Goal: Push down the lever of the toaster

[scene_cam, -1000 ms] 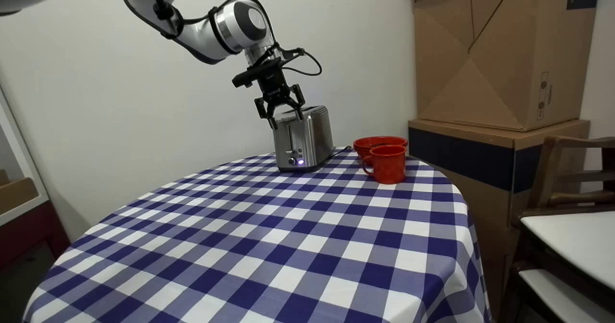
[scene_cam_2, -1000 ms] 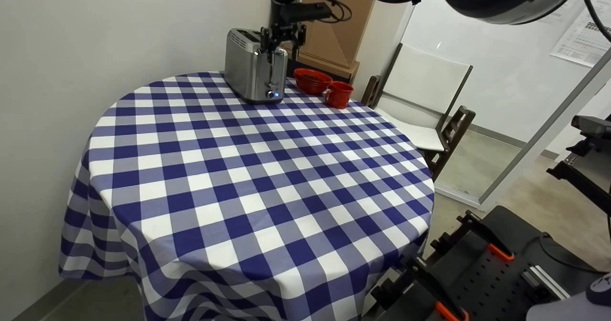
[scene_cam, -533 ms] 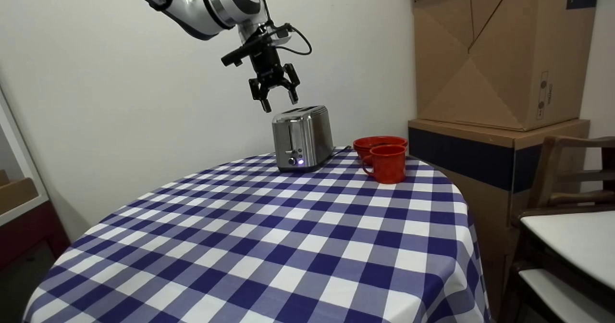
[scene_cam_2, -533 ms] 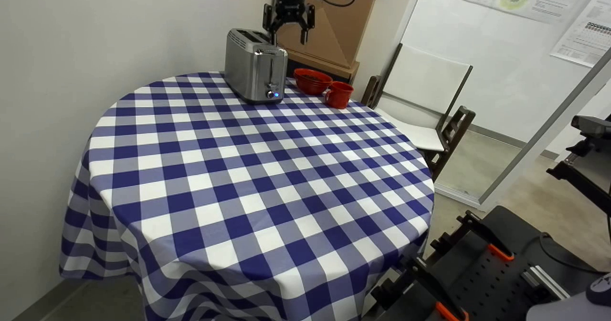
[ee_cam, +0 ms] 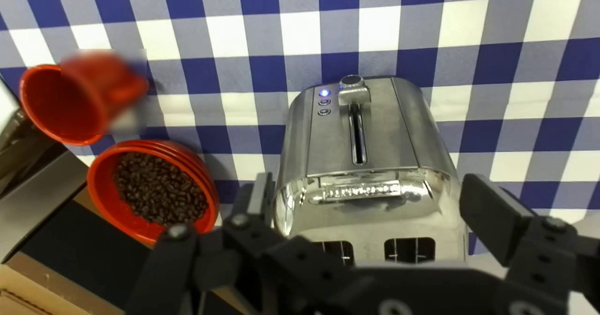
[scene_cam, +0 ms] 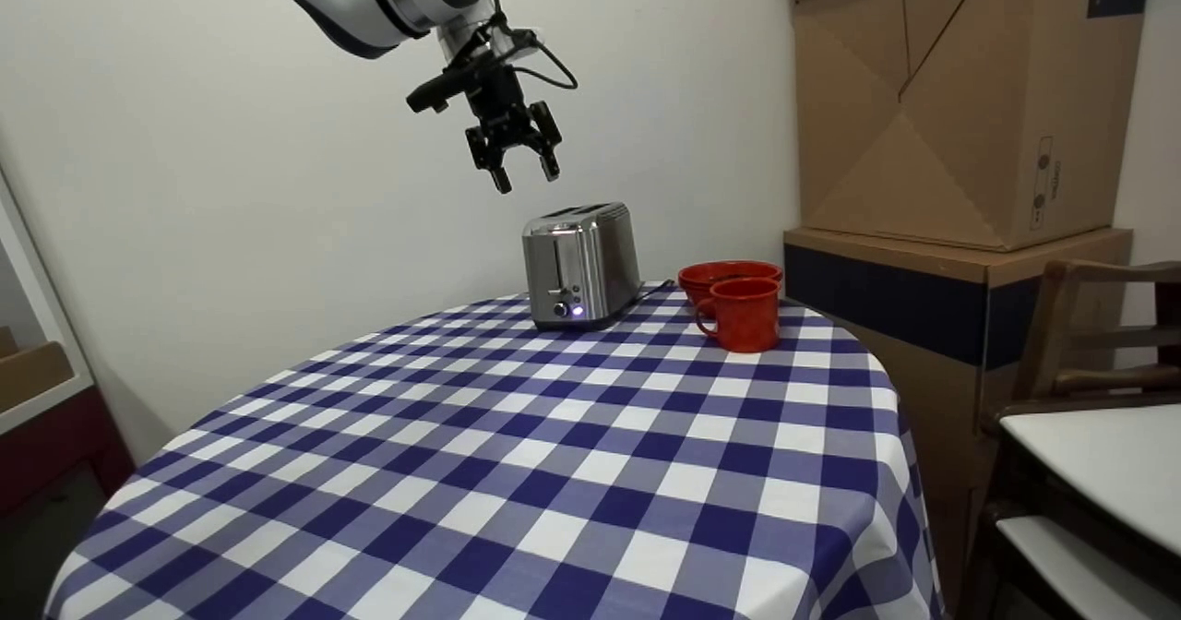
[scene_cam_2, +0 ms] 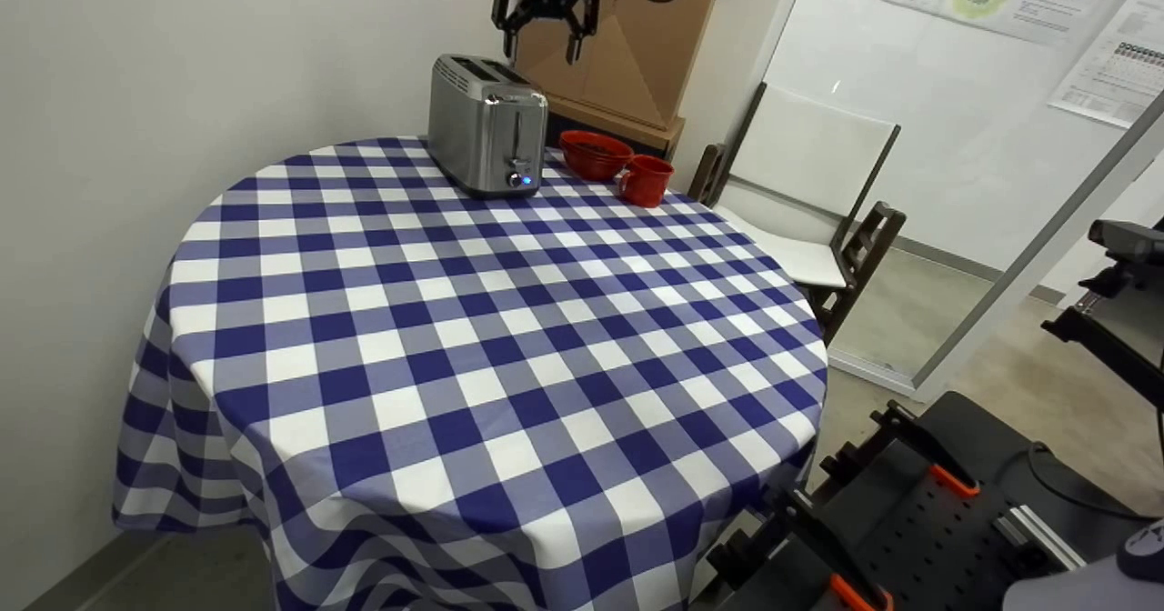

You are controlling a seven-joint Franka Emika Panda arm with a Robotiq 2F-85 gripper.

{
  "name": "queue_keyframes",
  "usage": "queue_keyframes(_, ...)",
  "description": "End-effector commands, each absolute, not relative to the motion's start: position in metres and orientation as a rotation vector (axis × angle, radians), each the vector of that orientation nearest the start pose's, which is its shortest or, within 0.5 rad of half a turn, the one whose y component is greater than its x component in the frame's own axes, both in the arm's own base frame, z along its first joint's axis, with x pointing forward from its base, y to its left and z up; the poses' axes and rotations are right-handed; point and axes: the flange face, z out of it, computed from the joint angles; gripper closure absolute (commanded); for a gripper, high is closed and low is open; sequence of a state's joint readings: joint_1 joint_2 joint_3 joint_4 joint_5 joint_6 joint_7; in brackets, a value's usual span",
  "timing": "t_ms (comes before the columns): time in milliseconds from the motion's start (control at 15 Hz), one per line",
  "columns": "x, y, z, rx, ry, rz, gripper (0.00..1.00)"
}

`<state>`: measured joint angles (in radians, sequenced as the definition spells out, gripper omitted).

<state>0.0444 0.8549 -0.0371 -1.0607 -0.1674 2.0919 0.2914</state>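
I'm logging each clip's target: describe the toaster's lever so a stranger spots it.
On the checked tablecloth stands a silver toaster. A slot runs down one end, with the lever at its lower tip. It is the squared metal tab sticking out, whereas the neighbouring knob and buttons are round.

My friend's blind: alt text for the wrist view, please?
A silver metal toaster, its silver lever down, sits on a blue-and-white checked tablecloth beyond an open black gripper. At picture left, a round red bowl of brown beans and a red mug.
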Motion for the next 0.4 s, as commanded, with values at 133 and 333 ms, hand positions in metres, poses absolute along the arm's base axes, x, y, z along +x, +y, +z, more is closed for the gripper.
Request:
queue_keyframes(133, 0.7860, 0.0072, 0.3392, -3.264, 0.321, -0.331, 0.00)
queue_keyframes(333, 0.7861, 0.0066, 0.3359, -3.266, 0.322, -0.325, 0.00)
